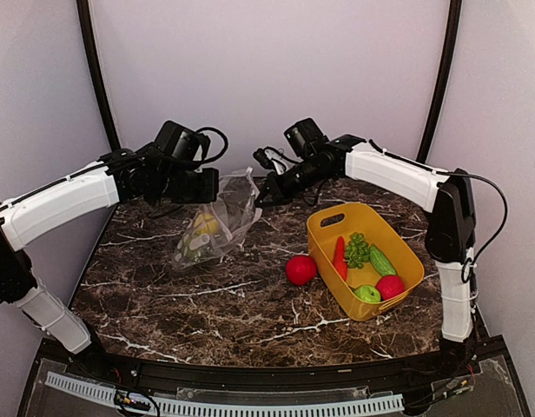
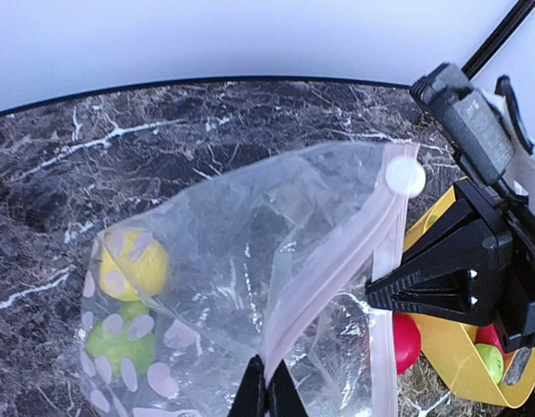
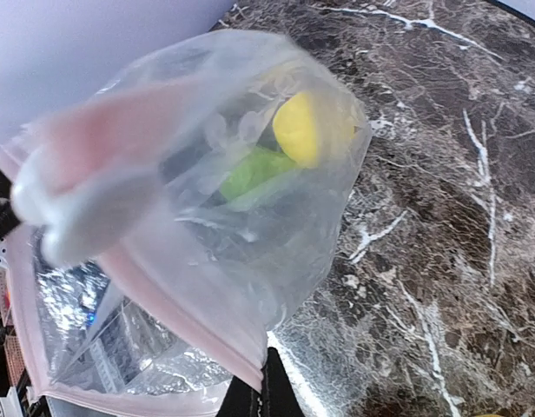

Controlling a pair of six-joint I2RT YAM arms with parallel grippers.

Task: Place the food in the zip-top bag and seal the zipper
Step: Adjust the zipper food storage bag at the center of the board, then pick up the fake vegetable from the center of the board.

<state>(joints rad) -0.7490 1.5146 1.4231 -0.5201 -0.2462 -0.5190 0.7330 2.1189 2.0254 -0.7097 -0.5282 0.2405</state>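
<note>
The zip-top bag (image 1: 222, 217) hangs at the rear left of the marble table (image 1: 207, 304), held up between the two arms, its bottom sagging onto the tabletop; the zipper (image 2: 333, 269), a pale pink strip along the mouth, runs slantwise from a white slider (image 2: 405, 176) at one end down toward the left wrist camera. The left gripper (image 2: 267, 391) has its fingers pressed together, pinching the zipper at its near end; the right gripper (image 3: 262, 387) is likewise squeezed tight on the zipper, nearer the slider end. Inside the bag, low down, lie a yellow fruit (image 2: 139, 265) and a green fruit (image 2: 120, 343), touching each other. The yellow tub (image 1: 324, 269) stands on the right half of the table, well apart from the bag; it holds a green grape bunch (image 1: 357, 250), a red chilli (image 1: 340, 258), a green cucumber (image 1: 381, 261), a red round piece (image 1: 390, 286) and a green round piece (image 1: 366, 294). A red round fruit (image 1: 300, 269) sits on the table just beside the tub's left wall.
</note>
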